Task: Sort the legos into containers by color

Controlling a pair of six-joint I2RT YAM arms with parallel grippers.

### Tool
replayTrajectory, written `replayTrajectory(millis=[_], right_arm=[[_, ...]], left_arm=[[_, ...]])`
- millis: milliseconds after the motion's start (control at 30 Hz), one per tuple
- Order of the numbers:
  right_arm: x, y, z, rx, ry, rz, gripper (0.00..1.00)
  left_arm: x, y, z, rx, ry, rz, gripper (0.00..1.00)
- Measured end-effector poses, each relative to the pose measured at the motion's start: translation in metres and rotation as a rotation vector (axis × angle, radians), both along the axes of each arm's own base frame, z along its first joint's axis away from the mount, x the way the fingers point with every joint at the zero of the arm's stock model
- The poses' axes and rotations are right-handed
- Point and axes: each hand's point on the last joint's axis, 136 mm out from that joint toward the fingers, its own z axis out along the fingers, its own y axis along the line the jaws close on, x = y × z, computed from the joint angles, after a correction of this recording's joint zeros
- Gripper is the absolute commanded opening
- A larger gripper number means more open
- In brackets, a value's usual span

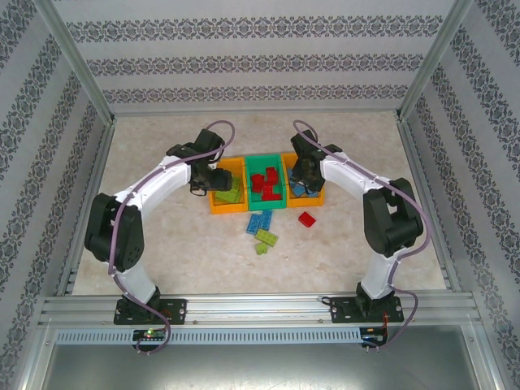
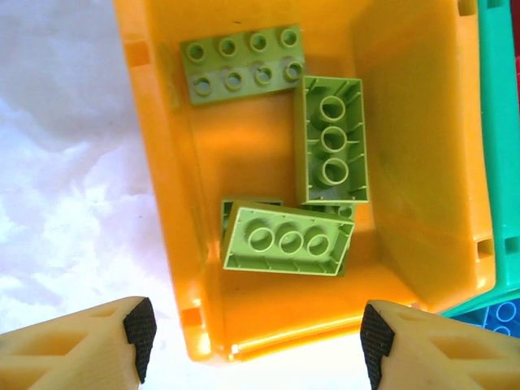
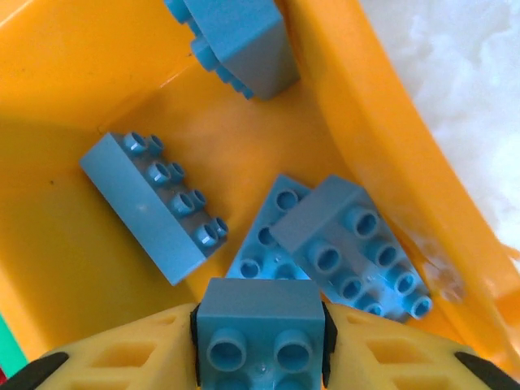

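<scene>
Three bins (image 1: 265, 158) side by side on the table (image 1: 195, 256), bricks (image 1: 266, 185) in each, loose bricks (image 1: 262, 229) just before them.

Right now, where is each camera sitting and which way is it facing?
Top external: above and behind the bases, facing down at the table; left arm and right arm show whole.
Left wrist: faces down into the left orange bin of lime bricks; open left gripper at bottom edge.
Right wrist: faces down into the right orange bin; right gripper clamps a blue brick.
Shared: top external shows both orange bins too.
</scene>
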Motion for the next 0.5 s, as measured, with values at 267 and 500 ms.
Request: replayTrajectory(millis=[267,500], right_arm=[[0.004,0.005,0.002,0.012,-0.001,0.039,0.70],[-0.026,0.021,0.027,-0.046,-0.068,0.211,0.73]], left_arm=[[-0.031,0.015,-0.013,0.016,0.057,0.047,0.76],[-0.045,0.008,-0.026,-0.037,0.121,0.057,0.77]])
